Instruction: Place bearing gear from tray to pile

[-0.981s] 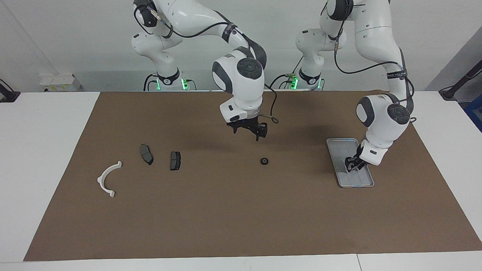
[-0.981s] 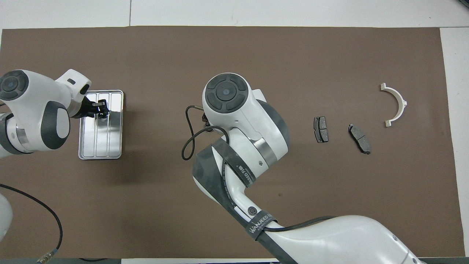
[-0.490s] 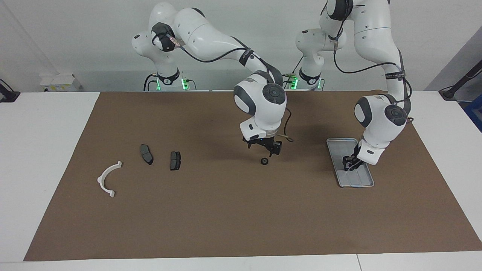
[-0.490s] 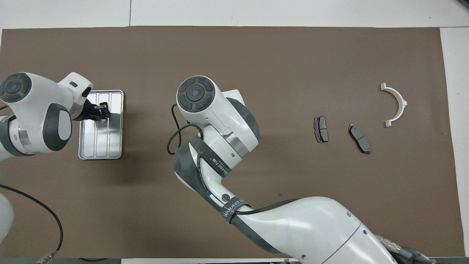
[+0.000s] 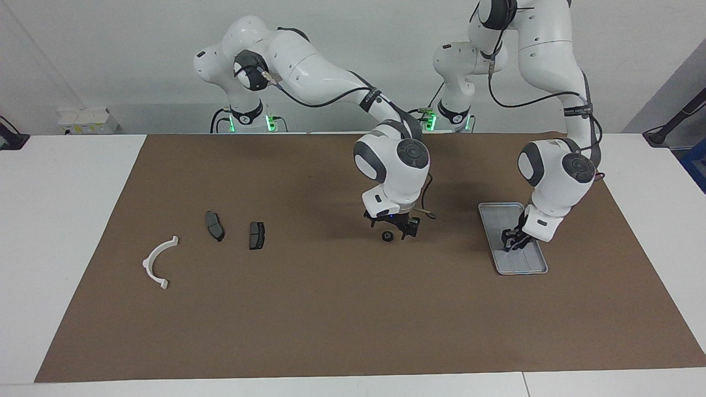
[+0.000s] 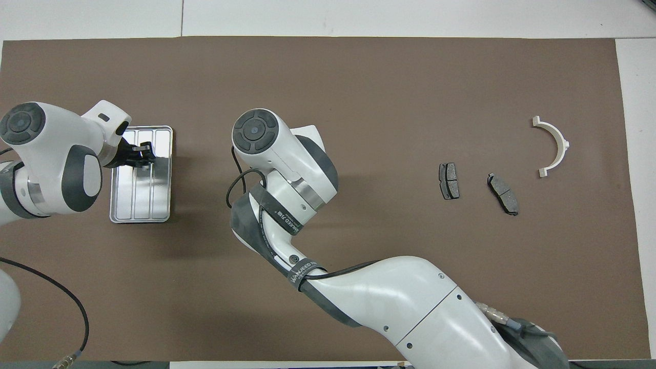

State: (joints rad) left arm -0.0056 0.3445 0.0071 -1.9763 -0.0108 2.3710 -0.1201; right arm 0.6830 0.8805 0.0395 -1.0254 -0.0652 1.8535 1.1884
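Observation:
A small black bearing gear (image 5: 388, 236) lies on the brown mat near the table's middle. My right gripper (image 5: 393, 228) is open and low over it, one finger on each side; the overhead view hides both under the arm. The silver tray (image 5: 521, 267) lies toward the left arm's end and also shows in the overhead view (image 6: 154, 205). My left gripper (image 5: 512, 243) is down in the tray, seen from above too (image 6: 139, 154). The pile is a white bracket (image 5: 148, 262) and two dark pads (image 5: 214, 225) (image 5: 256, 235) toward the right arm's end.
The brown mat (image 5: 331, 320) covers most of the white table. From above the bracket (image 6: 562, 143) and the pads (image 6: 449, 180) (image 6: 503, 193) lie apart from each other. A loose cable (image 6: 236, 179) loops beside the right wrist.
My right gripper has moved toward the left arm's end and come down from above the mat to around the gear. My left gripper has barely shifted in the tray.

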